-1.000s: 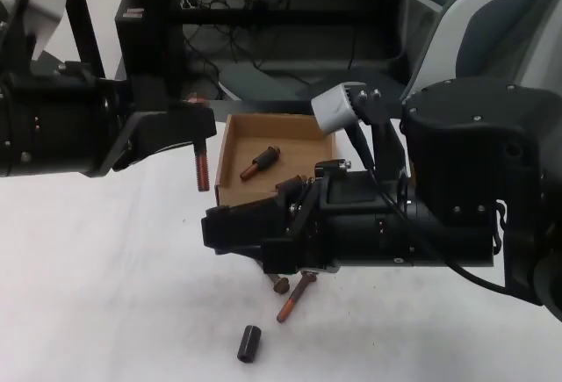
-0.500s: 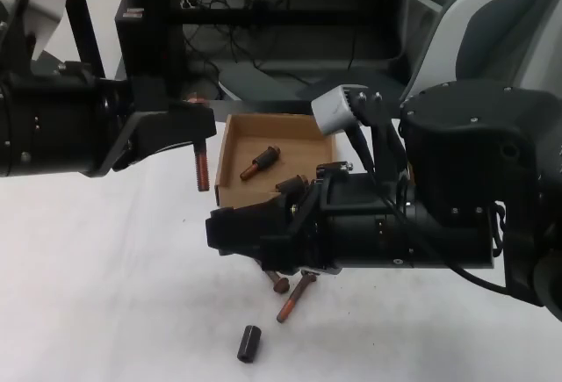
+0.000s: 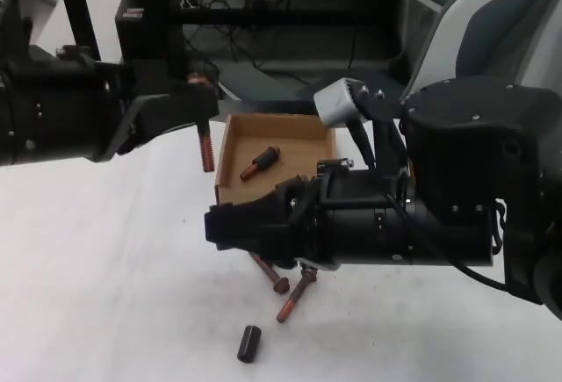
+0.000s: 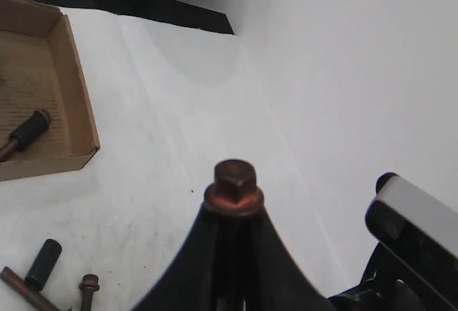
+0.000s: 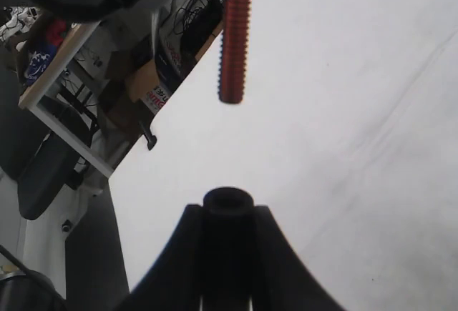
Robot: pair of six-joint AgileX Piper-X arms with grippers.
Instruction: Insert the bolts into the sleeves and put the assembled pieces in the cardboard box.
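Observation:
My left gripper is shut on a copper bolt, which hangs threaded end down, left of the cardboard box. The left wrist view shows the bolt's hex head just above the fingers. My right gripper sits lower, in front of the box, shut on a black sleeve with its open bore facing up. In the right wrist view the bolt's thread hangs above the sleeve, apart from it. An assembled piece lies in the box.
Two loose copper bolts and a black sleeve lie on the white table under and in front of the right arm. The left wrist view shows another loose sleeve and the box's corner. Dark equipment stands behind the table.
The left gripper has lifted the bolt and carried it slightly toward the box. The right arm with the sleeve has barely shifted.

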